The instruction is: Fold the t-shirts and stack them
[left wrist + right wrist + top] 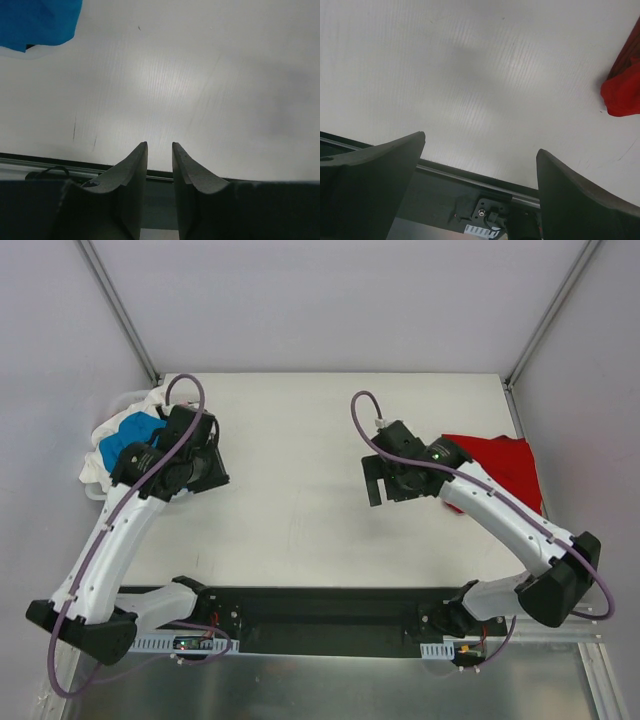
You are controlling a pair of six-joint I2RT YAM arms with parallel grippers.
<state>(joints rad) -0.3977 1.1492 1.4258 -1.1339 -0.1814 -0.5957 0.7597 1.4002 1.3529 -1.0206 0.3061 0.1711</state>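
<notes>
Top external view: crumpled pile of blue and white cloth t-shirts [125, 440] sits far left, apparently unfolded stock; flat red cloth t-shirt [500, 465] lies far right, likely starting the stack.
Left gripper [160, 146]: narrow gap, empty, beside the pile.
Right gripper [480, 145]: spread wide, empty.

Desk [320, 510]: is showing as white matt sheet, finely ribbed.
Red t-shirt [503, 465], blue t-shirt [125, 440]: are lying as soft matt cloth, creased.
Left hand [159, 144], right hand [480, 142]: fingers are appearing as dark matt plastic, smooth.
Front ledge [300, 685]: is gleaming as brushed metal.
</notes>
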